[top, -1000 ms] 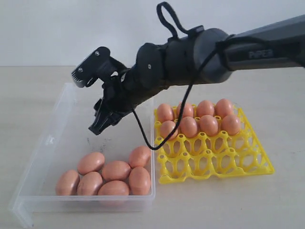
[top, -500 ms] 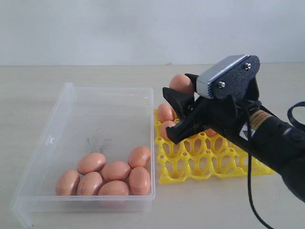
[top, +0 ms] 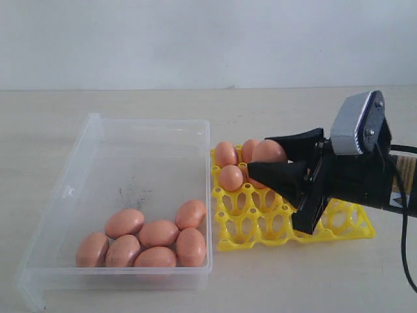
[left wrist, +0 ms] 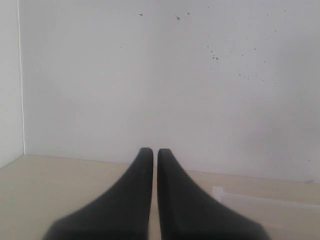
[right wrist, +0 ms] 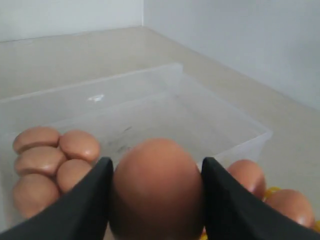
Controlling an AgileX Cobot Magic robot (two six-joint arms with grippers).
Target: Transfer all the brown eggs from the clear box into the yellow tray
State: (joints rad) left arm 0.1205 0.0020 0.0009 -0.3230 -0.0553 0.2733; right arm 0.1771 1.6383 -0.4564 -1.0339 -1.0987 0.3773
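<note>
Brown egg clamped in right gripper, masking part of yellow tray. Jaws of left gripper almost touching, empty.

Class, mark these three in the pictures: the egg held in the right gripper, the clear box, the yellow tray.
Held egg (right wrist: 156, 187): right wrist view, centre of its shell.
Clear box (top: 156, 166): exterior view, bare floor behind the eggs.
Yellow tray (top: 257, 228): exterior view, empty front lattice.
</note>
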